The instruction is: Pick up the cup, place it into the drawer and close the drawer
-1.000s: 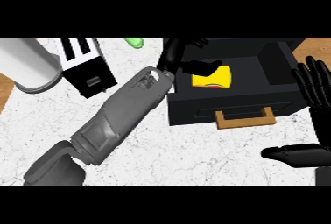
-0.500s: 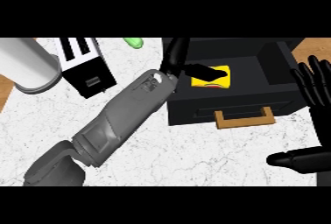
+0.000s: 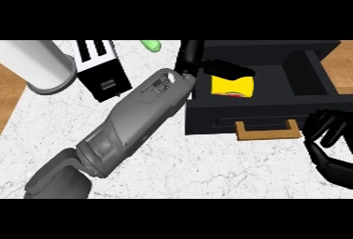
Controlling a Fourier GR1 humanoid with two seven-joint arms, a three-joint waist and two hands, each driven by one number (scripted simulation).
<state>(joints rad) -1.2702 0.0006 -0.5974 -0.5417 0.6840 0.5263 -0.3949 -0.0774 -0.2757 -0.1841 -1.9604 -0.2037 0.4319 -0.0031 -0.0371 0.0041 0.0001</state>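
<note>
Inside black drawer [image 3: 265, 111], bright yellow cup [image 3: 233, 87]

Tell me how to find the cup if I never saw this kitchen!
Start at the black drawer standing open at the right of the counter, the one with the wooden handle. Look inside, just below the black left hand: there sits the cup. It is the only bright yellow thing around, with a bit of red low on it.
</note>
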